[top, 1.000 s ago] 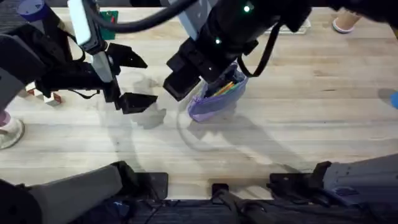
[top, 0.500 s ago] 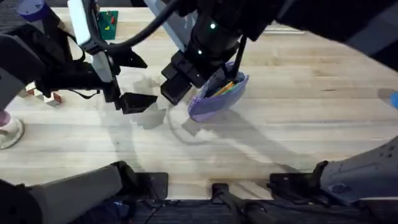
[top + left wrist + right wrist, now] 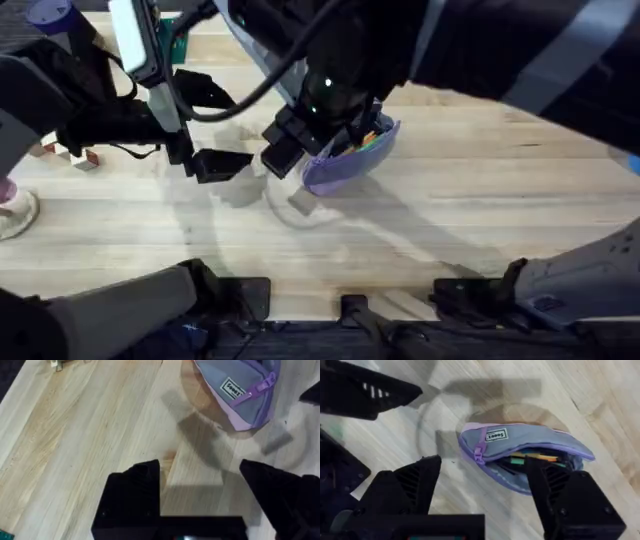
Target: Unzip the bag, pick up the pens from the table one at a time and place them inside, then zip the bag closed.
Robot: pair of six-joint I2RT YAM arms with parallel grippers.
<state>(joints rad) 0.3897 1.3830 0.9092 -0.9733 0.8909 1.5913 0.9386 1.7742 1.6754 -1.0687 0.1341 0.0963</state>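
Overhead first. Bag (image 3: pixel 345 160) lies just right of the frame's centre on the table (image 3: pixel 480 200), its long axis running from lower left to upper right, the unzipped side turned toward the upper left. It is soft lavender fabric, an elongated oval, with orange and green items showing in the gap. The right arm crosses from the upper right as a large dark mass, and the right gripper (image 3: pixel 290 145) hangs over the bag's left end, jaws spread and holding nothing. The left gripper (image 3: pixel 205 125) sits at the left of the frame, fingers wide apart and empty, beside the bag but apart from it. The table is pale planks with visible grain.

Against the frame one second ago, the right arm has swung further across the top of the view and covers more of the bag's upper end; the bag and the left gripper lie where they were.

Left wrist view. The bag (image 3: pixel 240 395) fills the upper right, showing a smooth grey-lavender side panel with a small white label and a purple zipper pull (image 3: pixel 262 385). The black fingers (image 3: pixel 135 495) stand wide apart over bare wood.

Right wrist view. The bag (image 3: pixel 520 450) lies centred between the two black fingers (image 3: pixel 405 495), long axis across the frame, its zipper open along the lower edge. Pens (image 3: pixel 530 457) lie inside, orange and green among them. The pull hangs at the left end.
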